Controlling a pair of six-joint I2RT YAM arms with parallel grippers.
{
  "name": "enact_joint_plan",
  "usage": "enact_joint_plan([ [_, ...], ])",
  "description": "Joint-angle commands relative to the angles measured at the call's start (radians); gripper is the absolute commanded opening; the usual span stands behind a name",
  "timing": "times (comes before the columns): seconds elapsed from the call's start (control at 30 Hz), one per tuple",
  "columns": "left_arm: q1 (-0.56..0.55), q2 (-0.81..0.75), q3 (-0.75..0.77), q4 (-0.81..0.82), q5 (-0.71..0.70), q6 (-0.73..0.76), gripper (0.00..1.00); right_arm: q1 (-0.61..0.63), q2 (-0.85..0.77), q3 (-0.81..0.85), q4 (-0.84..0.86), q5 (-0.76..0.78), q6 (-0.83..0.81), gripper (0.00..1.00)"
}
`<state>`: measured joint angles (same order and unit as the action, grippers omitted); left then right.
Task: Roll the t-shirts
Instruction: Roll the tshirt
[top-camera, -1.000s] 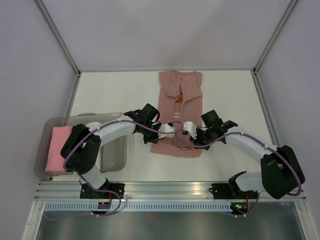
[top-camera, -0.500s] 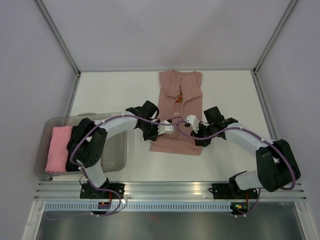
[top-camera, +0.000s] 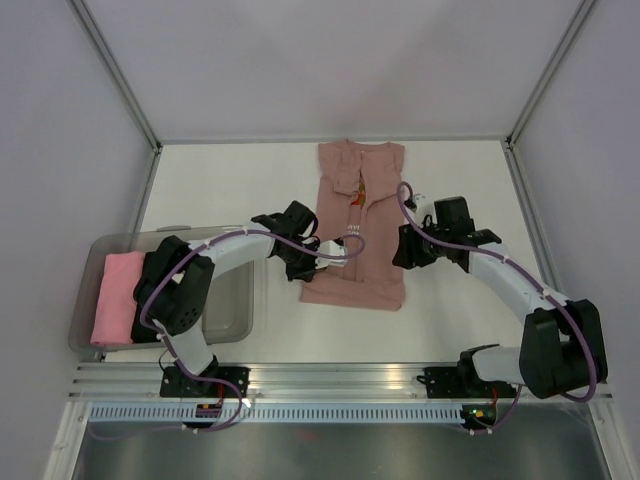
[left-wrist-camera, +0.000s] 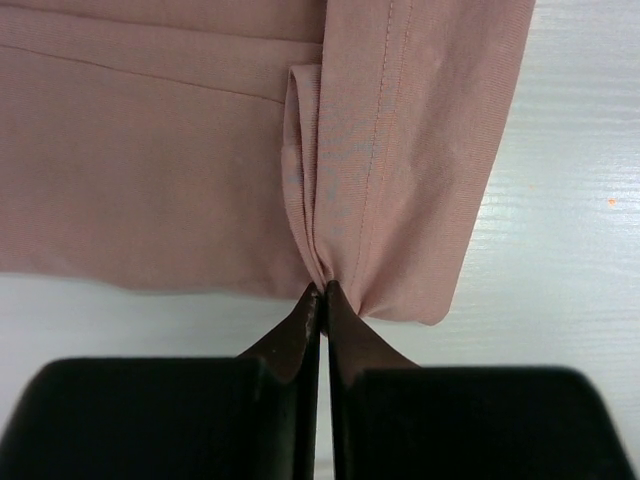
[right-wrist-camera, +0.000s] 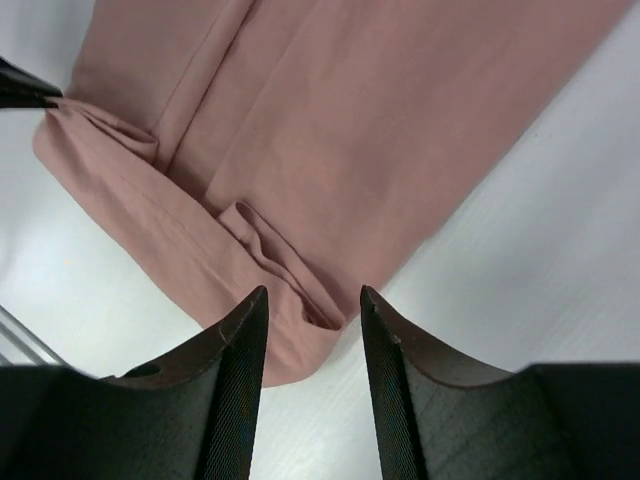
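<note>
One dull pink t-shirt (top-camera: 360, 215) lies mid-table, neck toward 12 o'clock. Of two grippers, the left gripper (left-wrist-camera: 323, 290) is closed tight, pinching a fold of the shirt. The right gripper (right-wrist-camera: 312, 300) is open and holds nothing, at the shirt's 3 o'clock. One bright pink roll (top-camera: 115, 298) sits in one bin (top-camera: 235, 320) at 8 o'clock.

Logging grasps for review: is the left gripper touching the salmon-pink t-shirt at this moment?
Touching. The left wrist view shows the left gripper shut on a pinched fold at the edge of the t-shirt, with the cloth gathering into its tips.
</note>
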<state>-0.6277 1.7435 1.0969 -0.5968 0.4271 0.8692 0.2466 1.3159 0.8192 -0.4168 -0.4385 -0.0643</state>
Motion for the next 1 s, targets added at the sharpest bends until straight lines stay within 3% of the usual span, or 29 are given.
enact_joint_plan([
  [0.0,0.005,0.007,0.021,0.0,0.007,-0.007,0.09,-0.004,-0.056,-0.061,-0.025,0.009,0.315,0.48],
  [0.07,0.005,0.008,0.026,0.0,-0.008,-0.022,0.24,-0.004,-0.146,-0.112,-0.01,0.043,0.337,0.48],
  [0.17,0.005,0.005,0.038,0.002,-0.021,-0.041,0.34,-0.004,-0.244,-0.236,0.053,0.057,0.357,0.48],
  [0.47,0.003,-0.064,0.054,0.0,-0.057,-0.059,0.43,-0.004,-0.071,-0.249,0.05,0.04,0.437,0.5],
  [0.53,0.003,-0.093,0.051,0.0,-0.062,-0.05,0.43,-0.004,-0.05,-0.256,0.082,0.035,0.455,0.45],
  [0.67,-0.033,-0.165,0.006,0.0,-0.05,-0.013,0.44,-0.004,-0.073,-0.267,0.113,0.101,0.469,0.24],
  [0.83,-0.161,-0.26,-0.144,0.092,-0.119,0.069,0.55,-0.004,-0.03,-0.279,0.156,0.064,0.483,0.18],
  [0.97,-0.217,-0.236,-0.232,0.179,-0.183,0.06,0.57,-0.004,-0.038,-0.272,0.153,0.081,0.465,0.2],
])
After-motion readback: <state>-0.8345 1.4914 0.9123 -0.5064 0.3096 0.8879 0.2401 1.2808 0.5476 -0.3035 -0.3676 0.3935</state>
